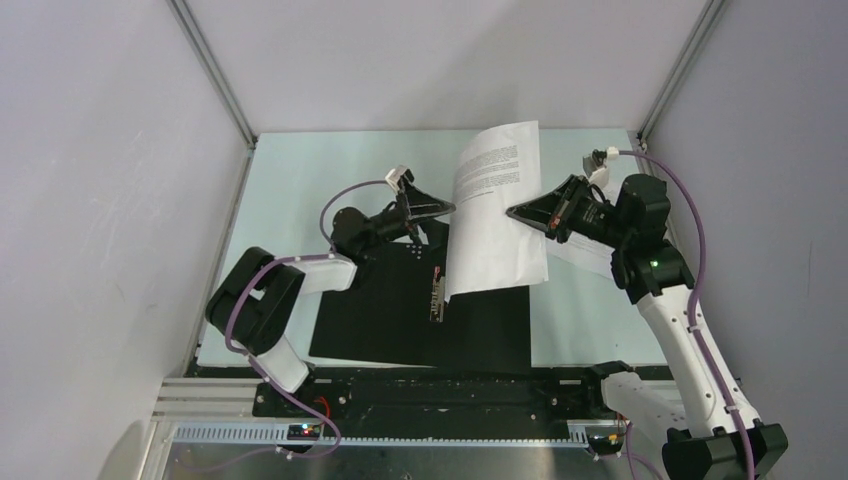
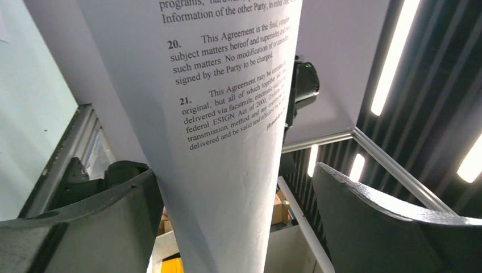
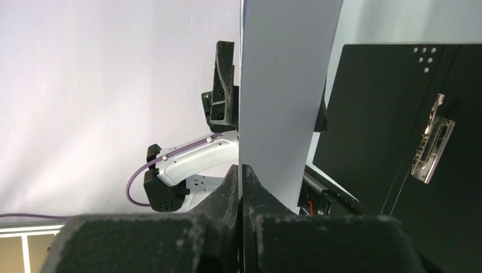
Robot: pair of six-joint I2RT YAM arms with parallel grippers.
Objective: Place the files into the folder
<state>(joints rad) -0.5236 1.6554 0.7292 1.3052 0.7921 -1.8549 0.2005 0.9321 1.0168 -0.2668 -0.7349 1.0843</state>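
We find the right gripper (image 1: 515, 212) pinched shut on the 3 o'clock edge of one sheet (image 1: 497, 215). The sheet is raised and curled, its long axis running 12 to 6 in the top view. The left gripper (image 1: 445, 208) stands wide open at the sheet's 9 o'clock edge, holding nothing.

The folder (image 1: 400, 320) lies open, black side up, at 7 o'clock below the sheet. Its metal clip (image 1: 437, 295) is just beside the sheet's lower corner. More white paper (image 1: 575, 258) lies under the right arm.

We judge the right arm, being the holder, must lower the sheet toward 7 o'clock.

Only the left wrist view shows the paper passing between the spread fingers (image 2: 386, 222). The right wrist view shows the pinch itself closest.
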